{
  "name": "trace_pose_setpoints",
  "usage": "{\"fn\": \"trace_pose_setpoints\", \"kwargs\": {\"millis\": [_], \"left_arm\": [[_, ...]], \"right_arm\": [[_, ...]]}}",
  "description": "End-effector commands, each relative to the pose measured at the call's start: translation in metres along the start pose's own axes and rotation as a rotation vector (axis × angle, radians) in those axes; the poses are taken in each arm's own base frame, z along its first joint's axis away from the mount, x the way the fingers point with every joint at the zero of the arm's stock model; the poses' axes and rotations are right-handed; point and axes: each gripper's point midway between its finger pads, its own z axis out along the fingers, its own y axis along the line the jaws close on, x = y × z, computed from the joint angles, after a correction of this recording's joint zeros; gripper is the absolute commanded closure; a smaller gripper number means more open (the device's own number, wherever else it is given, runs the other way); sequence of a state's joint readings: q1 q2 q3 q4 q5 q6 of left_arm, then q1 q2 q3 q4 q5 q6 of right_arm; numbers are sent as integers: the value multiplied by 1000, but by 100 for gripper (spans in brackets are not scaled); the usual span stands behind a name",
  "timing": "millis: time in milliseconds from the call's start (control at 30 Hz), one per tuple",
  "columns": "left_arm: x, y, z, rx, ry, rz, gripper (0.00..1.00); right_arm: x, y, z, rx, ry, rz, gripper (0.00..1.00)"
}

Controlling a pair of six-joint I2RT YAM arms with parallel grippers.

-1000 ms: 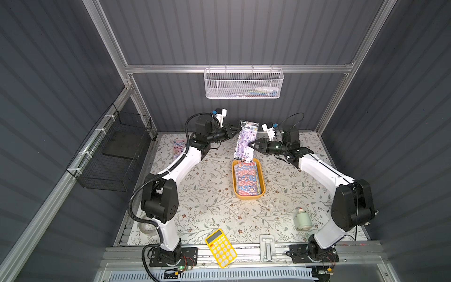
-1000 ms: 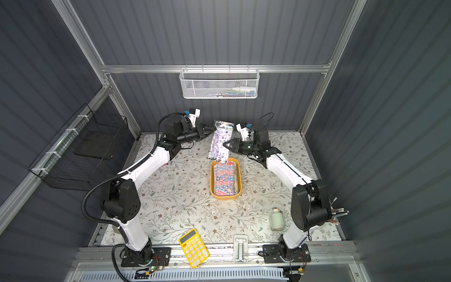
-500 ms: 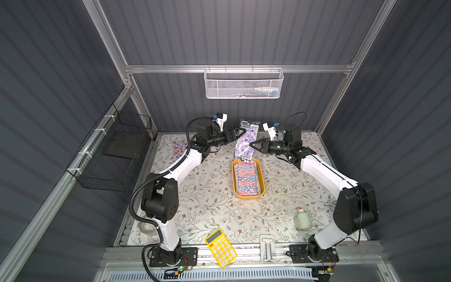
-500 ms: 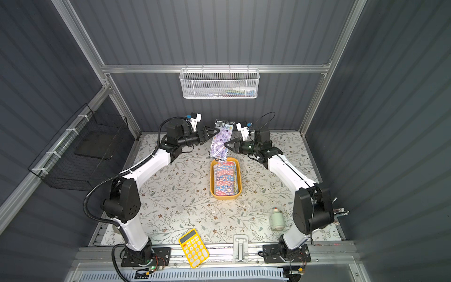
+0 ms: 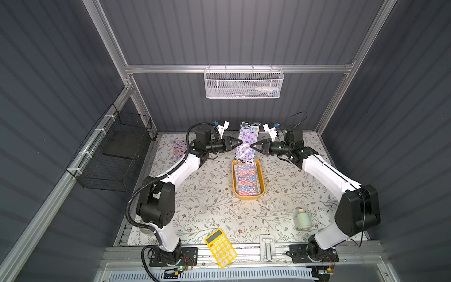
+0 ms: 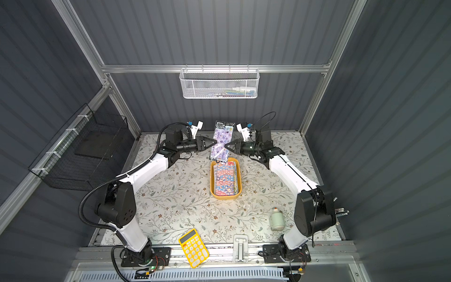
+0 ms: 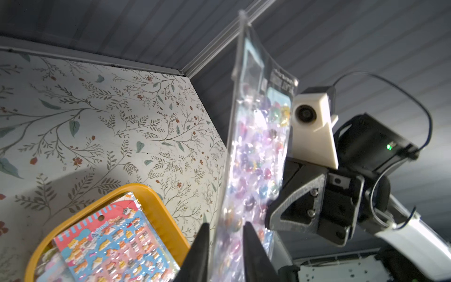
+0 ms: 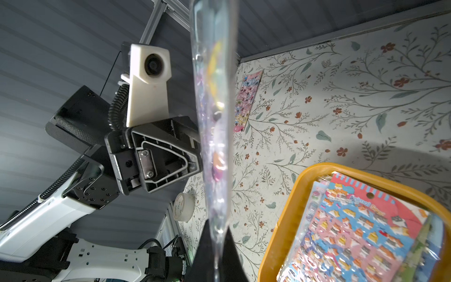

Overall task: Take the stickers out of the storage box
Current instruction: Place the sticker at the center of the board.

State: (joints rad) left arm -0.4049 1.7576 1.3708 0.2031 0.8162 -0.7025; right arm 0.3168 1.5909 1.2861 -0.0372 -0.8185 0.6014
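Mid-handover, it seems: one purple sticker sheet (image 5: 246,140) stands upright over the far end of the storage box (image 5: 247,197), the right gripper (image 5: 252,147) pinching it and the left gripper (image 5: 240,143) narrow around its other edge, grip uncertain, so the left should clamp before the right releases.

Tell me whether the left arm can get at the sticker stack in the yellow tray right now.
Probably not yet: the left gripper has its jaws around the purple sheet that the right gripper pinches upright. The stack lies uncovered below.

Floral table (image 5: 207,200): storage box (image 5: 234,185), calculator (image 5: 220,247), bottle (image 5: 302,219), sticker sheet (image 5: 179,151).
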Motion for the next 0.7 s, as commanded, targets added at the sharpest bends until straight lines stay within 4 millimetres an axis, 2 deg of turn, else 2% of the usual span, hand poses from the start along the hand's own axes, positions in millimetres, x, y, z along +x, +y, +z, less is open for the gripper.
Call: {"fn": "trace_pose_setpoints", "kwargs": {"millis": [0,67,233,267,300,400,567,600,667], "left_arm": [[-2,-14,-4,50,5,24,92],[-4,-14,-3,51,5,22,100],[-4,-10,-2,28,16,20,100],[-13,-17,-4,25,2,46,100],[-15,-14,-6,1,0,56,100],[-24,10,-19,-129,-23,53,100],[-46,66,-58,-340,-107,-22,100],[-49,78,-66,-392,-120,-36,100],[-53,98,-77,-476,-136,-44,100]], "right_arm": [[-8,11,-5,-4,-16,-29,94],[-8,11,-4,0,-18,-29,83],[-11,6,-10,56,-46,-40,43],[-13,4,-12,79,-59,-44,37],[-15,1,-16,112,-75,-48,31],[-22,-8,-31,226,-137,-83,20],[-25,-23,-61,412,-226,-152,7],[-27,-29,-68,462,-249,-163,1],[-26,-32,-75,500,-264,-173,1]]}}
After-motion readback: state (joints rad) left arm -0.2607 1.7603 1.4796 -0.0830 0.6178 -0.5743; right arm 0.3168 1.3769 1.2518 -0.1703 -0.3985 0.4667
